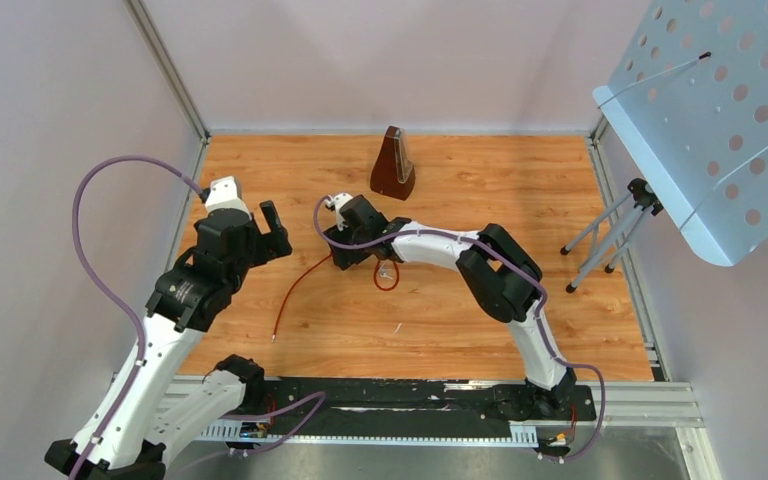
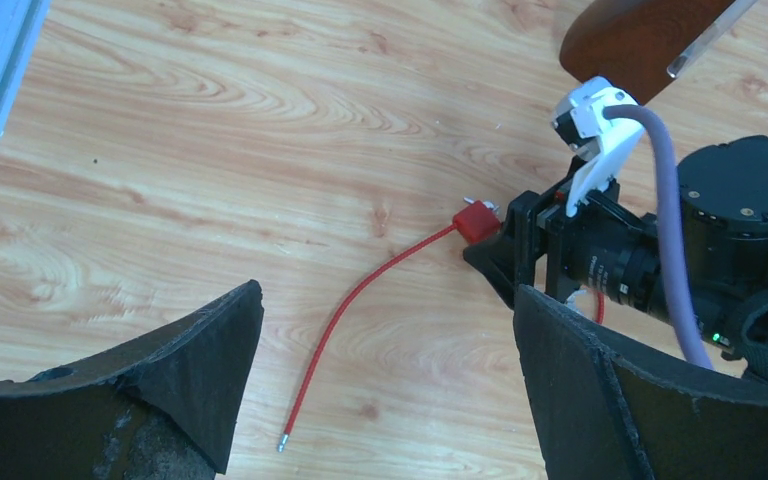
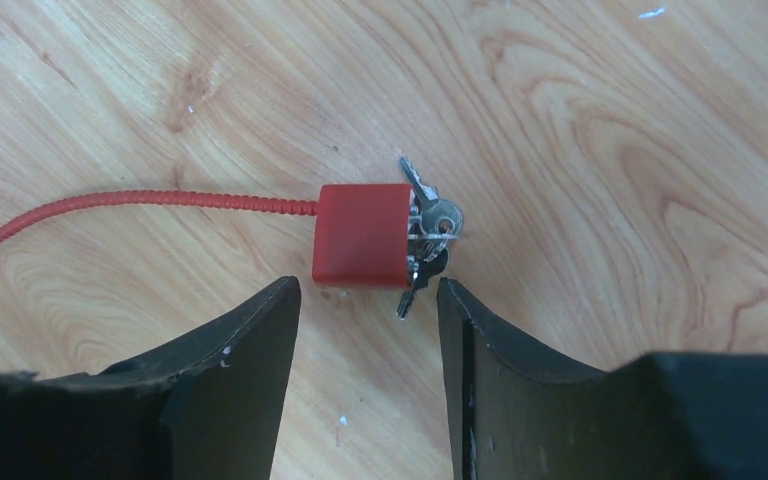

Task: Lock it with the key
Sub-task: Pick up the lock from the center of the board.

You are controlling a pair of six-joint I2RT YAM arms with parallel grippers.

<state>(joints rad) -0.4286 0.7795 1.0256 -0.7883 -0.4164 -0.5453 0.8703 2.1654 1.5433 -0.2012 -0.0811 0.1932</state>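
A red padlock body lies on the wooden floor with a bunch of silver keys at its right end. Its red cable runs off to the left; the free metal tip lies loose on the wood. My right gripper is open, hovering just short of the lock, fingers on either side below it. My left gripper is open and empty, above the cable, left of the lock. In the top view the right gripper hides the lock; the cable trails toward the near left.
A brown metronome stands behind the right gripper. A perforated music stand on a tripod stands at the right edge. A small red loop lies under the right wrist. Walls bound the left and back.
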